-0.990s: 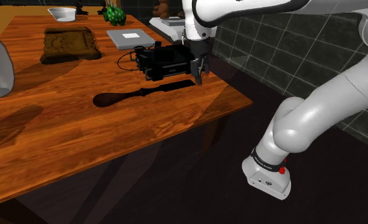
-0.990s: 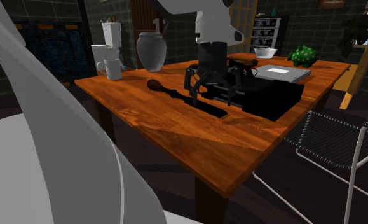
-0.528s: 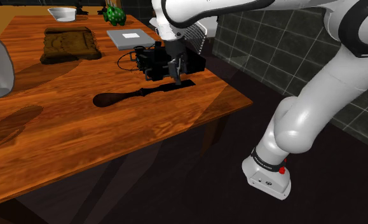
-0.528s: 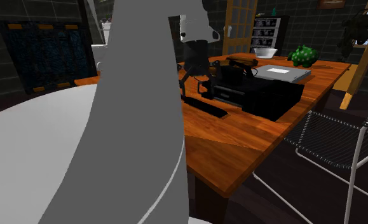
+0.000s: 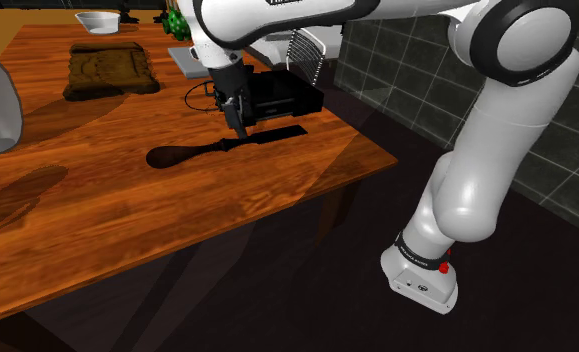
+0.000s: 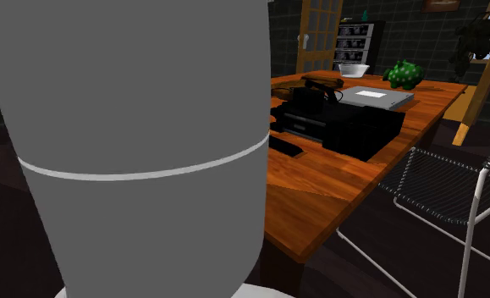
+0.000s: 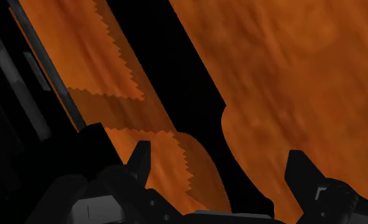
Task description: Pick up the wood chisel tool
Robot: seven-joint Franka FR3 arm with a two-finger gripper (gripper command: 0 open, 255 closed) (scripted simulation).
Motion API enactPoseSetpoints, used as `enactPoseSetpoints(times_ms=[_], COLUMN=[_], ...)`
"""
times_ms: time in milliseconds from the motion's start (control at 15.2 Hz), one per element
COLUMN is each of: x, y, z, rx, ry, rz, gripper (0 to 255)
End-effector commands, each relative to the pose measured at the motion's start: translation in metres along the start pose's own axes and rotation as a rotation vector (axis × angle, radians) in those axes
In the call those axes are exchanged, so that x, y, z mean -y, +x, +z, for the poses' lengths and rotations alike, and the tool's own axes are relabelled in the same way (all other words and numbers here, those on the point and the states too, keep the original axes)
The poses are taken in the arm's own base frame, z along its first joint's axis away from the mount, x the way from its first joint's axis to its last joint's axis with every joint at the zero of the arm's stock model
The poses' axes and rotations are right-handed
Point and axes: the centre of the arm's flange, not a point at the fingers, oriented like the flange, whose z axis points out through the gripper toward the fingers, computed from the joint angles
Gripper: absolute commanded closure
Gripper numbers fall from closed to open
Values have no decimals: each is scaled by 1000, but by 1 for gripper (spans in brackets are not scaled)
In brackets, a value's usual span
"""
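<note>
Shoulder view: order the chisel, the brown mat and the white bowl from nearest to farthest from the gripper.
1. The chisel, lying on the table right below the gripper.
2. The brown mat, farther back, toward the view's left.
3. The white bowl, at the table's far end, beyond the mat.

The surface (image 5: 277,200) is reddish wood with clear grain and a glossy, varnished sheen. The wood chisel (image 5: 192,152) on it has a dark reddish-brown handle and a blade that is near-black like the black box (image 5: 287,98) just behind it. The arm (image 5: 497,170) has a smooth, softly shiny white shell.
</note>
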Motion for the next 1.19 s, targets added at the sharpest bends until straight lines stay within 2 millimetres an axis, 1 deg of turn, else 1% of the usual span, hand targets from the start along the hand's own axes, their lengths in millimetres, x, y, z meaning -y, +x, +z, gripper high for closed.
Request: enactPoseSetpoints(times_ms=[0,132,594,792,858,1122], x=[17,32,36,36,36,36], y=[22,42,51,52,52,52], z=[-6,-12,24,27,27,27], rx=[-4,-8,-8,-8,-8,-8], ry=[-16,-31,-31,-31,-31,-31], rz=[-57,-111,-111,-111,-111,-111], gripper=[0,0,0,0,255,255])
